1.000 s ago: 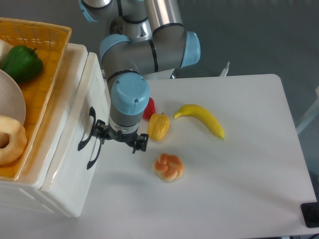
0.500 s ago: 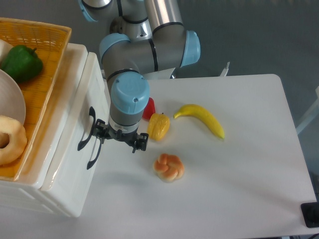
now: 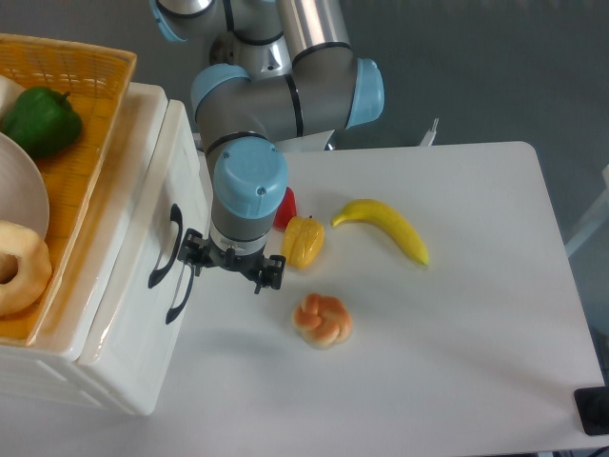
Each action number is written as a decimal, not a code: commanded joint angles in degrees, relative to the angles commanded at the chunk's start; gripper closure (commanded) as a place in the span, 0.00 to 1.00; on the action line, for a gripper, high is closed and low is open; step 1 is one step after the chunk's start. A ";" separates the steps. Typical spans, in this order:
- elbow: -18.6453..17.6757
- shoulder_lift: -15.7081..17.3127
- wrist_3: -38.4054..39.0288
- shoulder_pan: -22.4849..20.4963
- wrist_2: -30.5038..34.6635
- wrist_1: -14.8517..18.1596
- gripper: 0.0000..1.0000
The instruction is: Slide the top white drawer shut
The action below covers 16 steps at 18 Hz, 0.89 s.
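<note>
Top white drawer (image 3: 181, 181), a large glossy white plastic tray with a black arched handle (image 3: 164, 246) on its front, sits at about 9 o'clock in the view, the upper of two fronts on the white plastic cabinet (image 3: 114, 314). Its front face looks toward 3 o'clock, out over the white table (image 3: 457, 314), and its long axis runs roughly from 12 to 6 o'clock, leaning slightly toward 7. The upper front edge stands a little proud of the cabinet top; how far the tray is out cannot be judged from this angle. Just below it is the matching lower white drawer front (image 3: 143, 352) with its own black handle (image 3: 179, 297).

The grey and pale-blue robot arm (image 3: 285, 95) comes down from 12 o'clock, and its black two-finger gripper (image 3: 231, 268) hangs just beside the drawer front, at the 3 o'clock side of the handles. Its fingers are spread apart and nothing is between them; one finger (image 3: 190, 255) lies very close to the upper handle, though whether it touches cannot be told.

On the cabinet top, at 10 o'clock, rests an orange wicker basket (image 3: 90, 105) holding a green bell pepper (image 3: 40, 119), a white plate (image 3: 24, 205) and a pale doughnut-shaped ring (image 3: 21, 267). On the table near the centre lie a yellow bell pepper (image 3: 304, 242), a red item (image 3: 284, 208) partly hidden behind the arm, a yellow banana (image 3: 385, 228) and an orange knotted pastry (image 3: 323, 319)
</note>
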<state>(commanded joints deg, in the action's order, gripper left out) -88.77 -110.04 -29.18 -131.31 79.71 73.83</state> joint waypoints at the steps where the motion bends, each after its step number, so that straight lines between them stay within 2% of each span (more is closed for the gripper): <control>1: 0.18 0.00 -0.09 -0.26 0.61 0.00 0.00; 5: 0.97 -0.09 -0.96 -1.05 2.46 -0.18 0.00; 8: 1.06 0.00 -3.33 -3.42 2.55 -0.35 0.00; 13: 1.23 0.26 -11.50 -7.12 4.92 -0.35 0.00; 16: 1.41 0.00 -15.63 -8.26 8.86 -0.53 0.00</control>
<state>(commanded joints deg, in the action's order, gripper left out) -87.36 -110.04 -44.81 -139.57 88.58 73.30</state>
